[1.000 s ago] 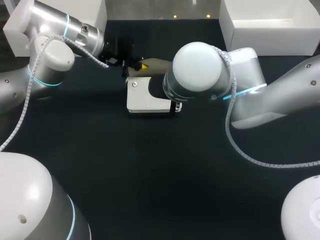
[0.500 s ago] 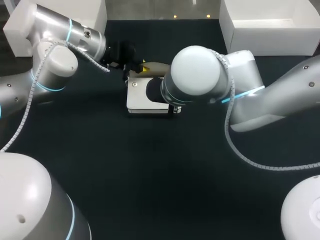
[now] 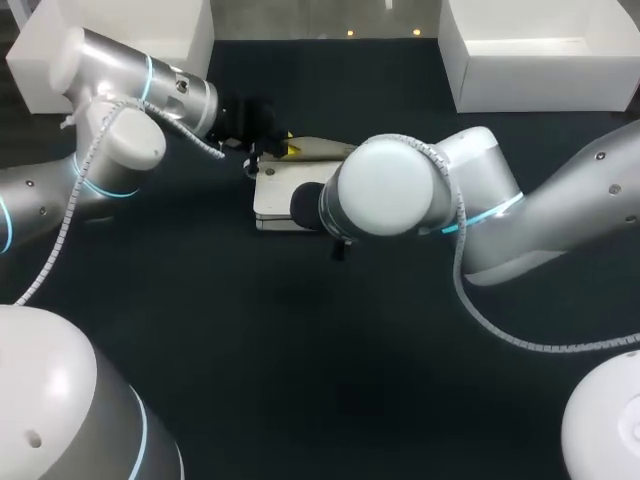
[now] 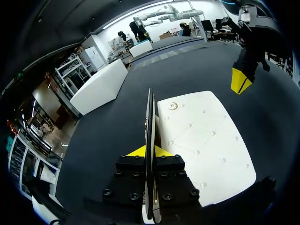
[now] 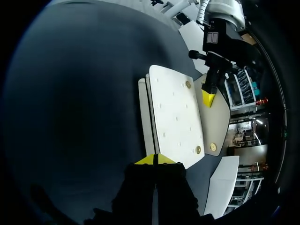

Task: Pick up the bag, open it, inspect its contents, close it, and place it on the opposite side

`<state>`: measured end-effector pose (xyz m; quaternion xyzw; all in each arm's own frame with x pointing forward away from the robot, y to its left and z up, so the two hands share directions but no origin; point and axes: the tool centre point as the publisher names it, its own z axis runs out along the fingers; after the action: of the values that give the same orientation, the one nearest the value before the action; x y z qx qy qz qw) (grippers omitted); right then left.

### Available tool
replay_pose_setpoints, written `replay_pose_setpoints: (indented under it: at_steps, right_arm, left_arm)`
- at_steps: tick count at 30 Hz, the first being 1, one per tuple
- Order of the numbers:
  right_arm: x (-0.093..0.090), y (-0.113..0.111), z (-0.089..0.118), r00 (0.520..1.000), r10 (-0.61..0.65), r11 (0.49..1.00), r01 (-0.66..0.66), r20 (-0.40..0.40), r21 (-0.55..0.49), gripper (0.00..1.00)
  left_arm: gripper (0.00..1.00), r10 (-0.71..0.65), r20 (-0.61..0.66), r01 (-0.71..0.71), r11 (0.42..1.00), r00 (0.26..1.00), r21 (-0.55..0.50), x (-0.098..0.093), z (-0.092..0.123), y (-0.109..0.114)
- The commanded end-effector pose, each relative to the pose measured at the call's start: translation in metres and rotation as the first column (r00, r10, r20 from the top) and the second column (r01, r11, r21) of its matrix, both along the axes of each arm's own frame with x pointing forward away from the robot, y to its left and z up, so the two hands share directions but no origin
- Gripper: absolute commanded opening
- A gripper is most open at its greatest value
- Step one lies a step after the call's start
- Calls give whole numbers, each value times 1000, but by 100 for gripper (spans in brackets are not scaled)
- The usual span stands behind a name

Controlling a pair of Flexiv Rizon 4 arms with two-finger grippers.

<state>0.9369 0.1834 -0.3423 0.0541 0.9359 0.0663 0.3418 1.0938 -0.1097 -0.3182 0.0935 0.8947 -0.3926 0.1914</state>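
Left tool [image 3: 286,149] nearer bag [image 3: 273,196], right arm [image 3: 385,188] lowered

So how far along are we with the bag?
Nothing looks finished yet. Opening is in hand: the left end effector is shut on the flap, raised off the white bag lying on the table. The right end effector sits shut at its edge. Inspecting, closing and placing it across are left.
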Motion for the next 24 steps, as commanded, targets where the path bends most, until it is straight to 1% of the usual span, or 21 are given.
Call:
replay_pose_setpoints:
  at_steps: [1, 3, 5, 9, 18, 22, 24]
  right_arm:
    - [-2, 2, -8, 1000, -10, 1000, 10, 21, -13, 29]
    - [-1, 1, -11, 1000, -11, 1000, 11, 28, -15, 36]
    - [1, 1, -13, 999, -9, 1000, 10, 36, -12, 40]
    - [4, 2, -16, 999, -5, 1000, 6, 53, -13, 44]
    - [22, -1, -21, 997, 12, 1000, -11, 72, -4, 43]
    - [27, -4, -22, 997, 12, 1000, -11, 75, -6, 40]
    - [27, -5, -22, 997, 13, 1000, -12, 77, -12, 37]
  left_arm:
    - [0, -12, -24, 13, 1000, 1000, 7, 5, -2, -2]
    - [0, -17, -33, 18, 1000, 999, 9, 5, -3, -2]
    - [0, -22, -41, 23, 1000, 999, 11, 4, -4, -2]
    - [0, -32, -46, 33, 999, 998, 17, 2, -5, -3]
    - [0, -57, -63, 59, 998, 996, 34, -4, -8, -7]
    - [0, -63, -69, 66, 997, 996, 39, -5, -8, -8]
    - [0, -65, -71, 68, 997, 995, 41, -5, -9, -8]
